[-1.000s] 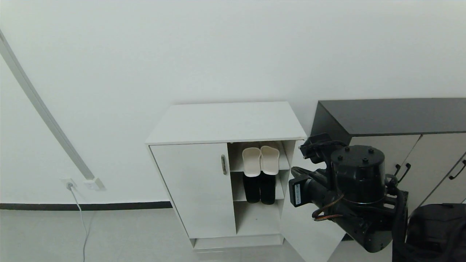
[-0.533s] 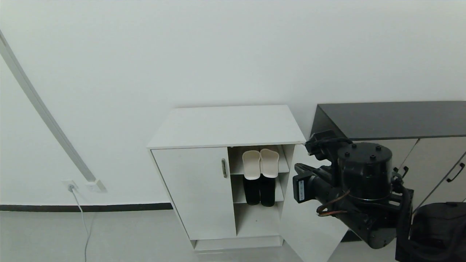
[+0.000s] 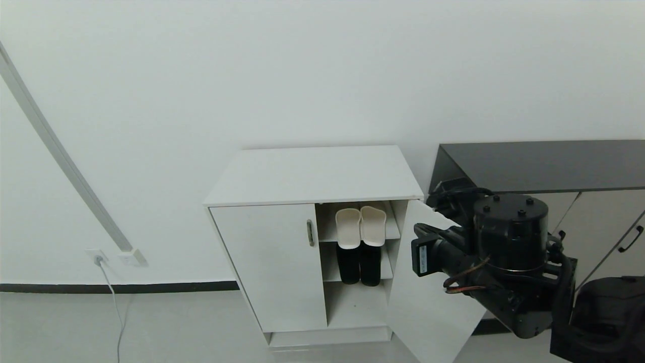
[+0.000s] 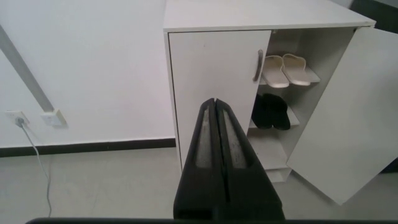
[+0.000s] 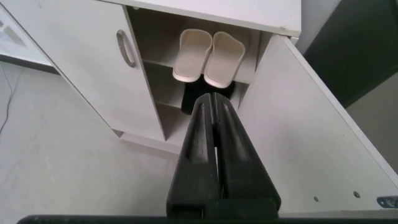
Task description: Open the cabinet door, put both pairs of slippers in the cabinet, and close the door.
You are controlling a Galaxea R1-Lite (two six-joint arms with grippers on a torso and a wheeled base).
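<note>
The head view takes in the whole white cabinet [image 3: 312,174]. Its left door [image 3: 267,262] is shut and its right door [image 3: 428,302] is swung wide open towards the robot, with the right arm [image 3: 504,252] in front of that door. A dark sideboard [image 3: 544,164] stands beside the cabinet and a wall socket [image 3: 95,254] sits low on the left.

The wrist views show the fingers. The left gripper [image 4: 215,102] hangs well back, facing the shut door, with its fingers [image 4: 205,137] pressed together on nothing. The right gripper [image 5: 214,98] is before the open compartment, beside the door's inner face, and its fingers [image 5: 200,137] are likewise closed and empty.

The white slippers [image 3: 361,227] lie side by side on the top shelf, and the black slippers [image 3: 359,263] lie on the shelf directly below. Both pairs have their long axes running front to back. Which end is the toe cannot be told.
</note>
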